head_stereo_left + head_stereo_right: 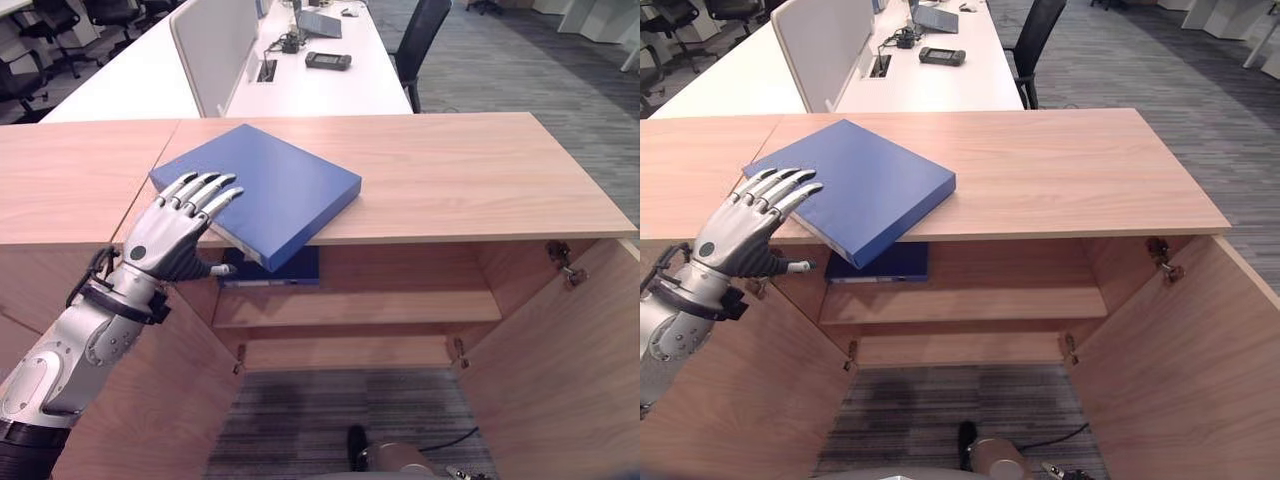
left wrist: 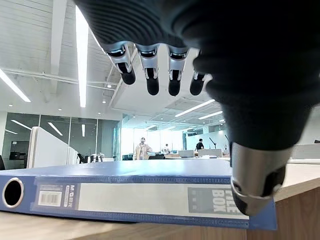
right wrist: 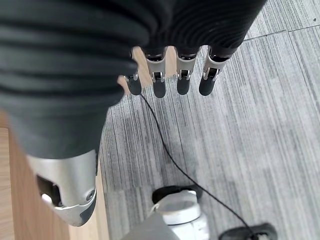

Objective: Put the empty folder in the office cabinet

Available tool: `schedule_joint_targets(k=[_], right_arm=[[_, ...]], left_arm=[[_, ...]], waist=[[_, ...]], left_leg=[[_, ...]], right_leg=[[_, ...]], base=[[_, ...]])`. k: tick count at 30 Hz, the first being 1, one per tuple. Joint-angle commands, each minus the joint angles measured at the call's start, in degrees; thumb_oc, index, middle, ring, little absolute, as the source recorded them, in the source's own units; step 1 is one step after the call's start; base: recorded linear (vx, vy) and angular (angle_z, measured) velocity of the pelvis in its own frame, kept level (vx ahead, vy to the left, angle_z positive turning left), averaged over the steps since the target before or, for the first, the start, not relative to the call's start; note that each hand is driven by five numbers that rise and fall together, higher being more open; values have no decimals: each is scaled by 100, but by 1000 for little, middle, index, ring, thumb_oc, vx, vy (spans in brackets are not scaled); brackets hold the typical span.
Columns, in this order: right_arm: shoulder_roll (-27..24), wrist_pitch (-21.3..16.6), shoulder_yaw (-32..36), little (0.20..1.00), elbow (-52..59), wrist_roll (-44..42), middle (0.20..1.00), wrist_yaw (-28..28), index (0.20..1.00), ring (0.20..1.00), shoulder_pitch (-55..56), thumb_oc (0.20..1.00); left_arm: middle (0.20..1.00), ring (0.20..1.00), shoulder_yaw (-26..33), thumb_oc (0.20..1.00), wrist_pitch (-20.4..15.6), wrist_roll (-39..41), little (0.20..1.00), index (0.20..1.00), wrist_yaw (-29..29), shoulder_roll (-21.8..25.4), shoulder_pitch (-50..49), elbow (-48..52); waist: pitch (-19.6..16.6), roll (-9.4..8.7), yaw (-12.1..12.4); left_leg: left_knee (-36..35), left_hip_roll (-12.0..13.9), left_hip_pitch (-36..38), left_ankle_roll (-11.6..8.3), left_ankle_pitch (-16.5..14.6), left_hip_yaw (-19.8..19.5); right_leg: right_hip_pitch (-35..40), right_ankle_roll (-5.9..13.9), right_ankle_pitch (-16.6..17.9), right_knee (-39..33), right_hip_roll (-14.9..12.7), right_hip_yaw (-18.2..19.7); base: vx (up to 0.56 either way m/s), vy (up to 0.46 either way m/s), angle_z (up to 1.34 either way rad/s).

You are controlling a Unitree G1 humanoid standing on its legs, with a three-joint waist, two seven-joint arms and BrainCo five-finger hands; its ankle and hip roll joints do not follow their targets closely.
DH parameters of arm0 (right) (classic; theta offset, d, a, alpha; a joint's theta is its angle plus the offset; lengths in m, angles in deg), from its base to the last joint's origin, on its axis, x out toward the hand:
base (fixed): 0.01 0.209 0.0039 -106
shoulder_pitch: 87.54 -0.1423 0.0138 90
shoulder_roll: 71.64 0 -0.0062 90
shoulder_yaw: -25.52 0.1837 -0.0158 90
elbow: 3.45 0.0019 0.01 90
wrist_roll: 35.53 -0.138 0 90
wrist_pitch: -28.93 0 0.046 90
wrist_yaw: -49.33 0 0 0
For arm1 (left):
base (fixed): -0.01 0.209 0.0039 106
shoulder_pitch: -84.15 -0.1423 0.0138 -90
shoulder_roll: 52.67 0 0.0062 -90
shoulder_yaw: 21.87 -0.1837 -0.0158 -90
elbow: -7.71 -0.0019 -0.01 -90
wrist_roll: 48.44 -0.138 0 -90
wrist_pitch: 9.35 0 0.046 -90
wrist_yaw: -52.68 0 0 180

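i am looking down at the office cabinet [image 1: 420, 170], its two doors swung wide and its wooden top carrying the blue folder [image 1: 265, 185]. the folder is lying flat and turned at an angle, with its near corner jutting out past the front edge of the top, over the open compartment. on the upper shelf [image 1: 400, 305] inside, a second blue folder [image 1: 272, 270] is already lying flat, right under that overhanging corner.

my left hand [image 1: 172, 232] is reaching in with the fingers [image 1: 212, 190] straight and spread, lying over the folder's near left corner, the thumb [image 2: 257, 177] hanging below by the spine; it is not gripping anything yet. my right hand [image 3: 75, 185] is hanging idle over the grey carpet with relaxed fingers, holding nothing.

the risk i am judging here: the folder is wide and smooth, and one hand at a corner is giving poor leverage. if i am closing the thumb too shallow, the folder may be pivoting and sliding off the edge to the floor. on the way down it could also be catching the left door [image 1: 150, 400] or knocking the folder already on the shelf.
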Motion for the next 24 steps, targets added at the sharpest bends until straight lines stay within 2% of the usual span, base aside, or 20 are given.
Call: schedule_joint_targets(k=[1,14,24], right_arm=[[95,-87,31,1000,-91,-219,1000,-42,1000,1000,3,1000],[95,-63,42,1000,-105,-184,1000,-105,1000,1000,29,1000],[51,-28,95,1000,-103,-150,1000,-174,1000,1000,42,1000]], left_arm=[[1000,1000,-194,1000,23,-129,1000,1000,-76,296,182,-92],[1000,1000,-793,1000,138,-396,1000,1000,-78,76,503,-604],[1000,1000,-1037,1000,462,-911,1000,1000,-236,-23,618,-1400]], waist=[[-319,-404,-91],[-358,-398,-156],[-367,-393,-185]], left_leg=[[-193,-503,534,205,-434,-55],[-193,-513,554,213,-458,-12],[-193,-508,570,210,-470,20]], right_leg=[[50,854,1451,-1632,-284,46],[51,847,1450,-1632,-258,98],[60,836,1447,-1632,-216,119]], base=[[0,0,0],[0,0,0],[7,-3,-2]])
